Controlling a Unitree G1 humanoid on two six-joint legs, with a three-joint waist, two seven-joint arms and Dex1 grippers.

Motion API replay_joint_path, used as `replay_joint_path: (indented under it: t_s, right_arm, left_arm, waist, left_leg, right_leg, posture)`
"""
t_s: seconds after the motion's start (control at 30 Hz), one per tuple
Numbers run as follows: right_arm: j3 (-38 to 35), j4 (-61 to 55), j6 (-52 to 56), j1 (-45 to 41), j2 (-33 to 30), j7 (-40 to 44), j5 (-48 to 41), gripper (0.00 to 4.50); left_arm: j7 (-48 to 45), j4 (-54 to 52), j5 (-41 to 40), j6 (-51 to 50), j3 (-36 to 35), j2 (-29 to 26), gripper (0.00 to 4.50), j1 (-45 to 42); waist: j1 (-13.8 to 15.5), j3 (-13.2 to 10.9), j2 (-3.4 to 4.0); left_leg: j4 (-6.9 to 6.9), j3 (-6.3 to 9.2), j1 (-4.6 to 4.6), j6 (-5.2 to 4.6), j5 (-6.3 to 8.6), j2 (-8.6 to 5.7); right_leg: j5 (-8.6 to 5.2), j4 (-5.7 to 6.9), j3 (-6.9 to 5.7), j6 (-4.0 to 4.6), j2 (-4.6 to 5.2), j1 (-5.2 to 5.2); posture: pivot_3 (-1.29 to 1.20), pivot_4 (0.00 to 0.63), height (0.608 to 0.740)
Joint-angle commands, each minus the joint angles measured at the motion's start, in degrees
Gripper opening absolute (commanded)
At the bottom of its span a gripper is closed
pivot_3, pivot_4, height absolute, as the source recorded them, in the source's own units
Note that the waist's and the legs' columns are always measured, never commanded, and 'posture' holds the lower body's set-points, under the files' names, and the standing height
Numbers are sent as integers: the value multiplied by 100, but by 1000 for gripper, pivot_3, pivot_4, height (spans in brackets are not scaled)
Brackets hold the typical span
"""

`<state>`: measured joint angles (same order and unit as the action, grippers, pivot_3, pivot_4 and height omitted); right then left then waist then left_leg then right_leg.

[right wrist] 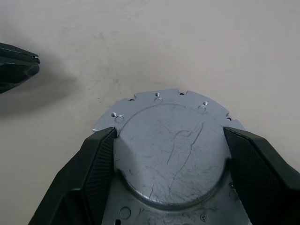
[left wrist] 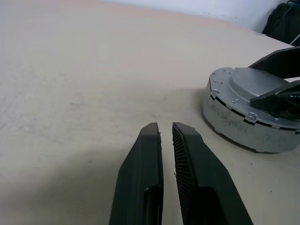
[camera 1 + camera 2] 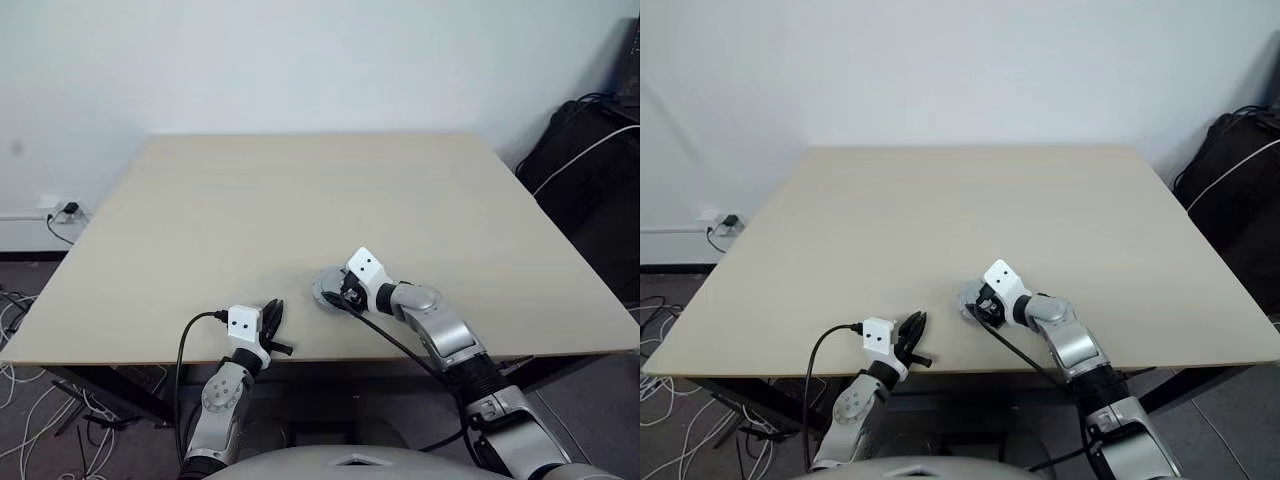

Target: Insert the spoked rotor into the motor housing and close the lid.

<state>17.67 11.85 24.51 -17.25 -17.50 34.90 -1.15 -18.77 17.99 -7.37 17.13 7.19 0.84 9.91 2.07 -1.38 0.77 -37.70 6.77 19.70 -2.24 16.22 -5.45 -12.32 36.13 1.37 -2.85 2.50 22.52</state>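
1. Lid (image 1: 171, 154) and motor housing (image 2: 243, 126) sit as one grey round stack near the front edge of your worktop (image 3: 300, 200), a little right of its middle. The lid is already on the housing: its raised round centre stands above a flat flange ringed with small holes.
2. Your worktop is a wide pale board and it carries the housing stack alone. A black bag (image 3: 590, 170) stands on the floor off its right side, and loose cables (image 3: 30, 400) lie on the floor at the left.
3. Your right arm reaches forward and bends in toward the left, its wrist tipped downward onto the stack. The right gripper (image 1: 171, 164) has its fingers spread wide, one black pad (image 1: 96, 173) on each side of the lid's raised centre. The pads sit close against its rim, though you cannot tell whether they press it.
4. Your left arm stays low at the front edge, pointing forward and almost level over the worktop. The left gripper (image 2: 167, 136) has its fingers drawn together with a thin slit between the ribbed pads, and they hold nothing. It sits just left of the housing and apart from it.
5. A black cable (image 3: 185, 350) loops from the left wrist down past the worktop edge.
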Motion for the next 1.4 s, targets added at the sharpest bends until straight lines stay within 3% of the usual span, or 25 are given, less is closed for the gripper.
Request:
replay_joint_path:
  t_s: [0.03, 0.47, 0.93, 1.13, 1.4]
  right_arm:
    - [-15, 334, 284, -9, -169, -245, 318, 3247]
    - [-55, 255, 140, 71, -105, -234, 205, 3247]
    - [-73, 148, 208, 162, -9, -307, 146, 3247]
    - [-69, 67, 235, 232, 24, -340, 144, 3247]
    - [-59, -52, 288, 325, 42, -378, 139, 3247]
  left_arm:
    - [1, -192, 11, 100, -10, 23, 503, -86]
    - [11, -264, 99, 116, -16, -73, 503, -191]
    - [-351, -157, 255, -1761, 121, -559, 503, -1949]
    - [-702, 487, 114, -1743, 38, -460, 503, -2740]
    - [-1741, 995, -788, -3807, -131, -294, 503, -3466]
  waist:
    - [8, 3, 3]
    - [11, 7, 6]
    - [5, 8, 0]
    - [-5, 8, -2]
    - [-51, 5, -9]
  left_leg:
    - [-1, 0, -1, 1, 0, 0]
    - [-11, 0, -3, 0, 0, 0]
    - [-9, 2, -2, 1, -1, 0]
    - [-8, 3, -2, 2, -1, 0]
    - [-5, 4, 3, -28, -16, -2]
  right_leg:
    - [0, 0, 0, 0, 0, -2]
    - [-6, 0, -1, 10, 1, -9]
    - [7, -2, -4, -11, -3, -7]
    - [7, -3, -3, -11, -4, -4]
    - [7, -9, -4, -11, -9, -2]
  posture:
    - [0, 0, 740]
    - [0, 0, 740]
    - [0, 0, 740]
    - [0, 0, 740]
    - [0, 0, 740]
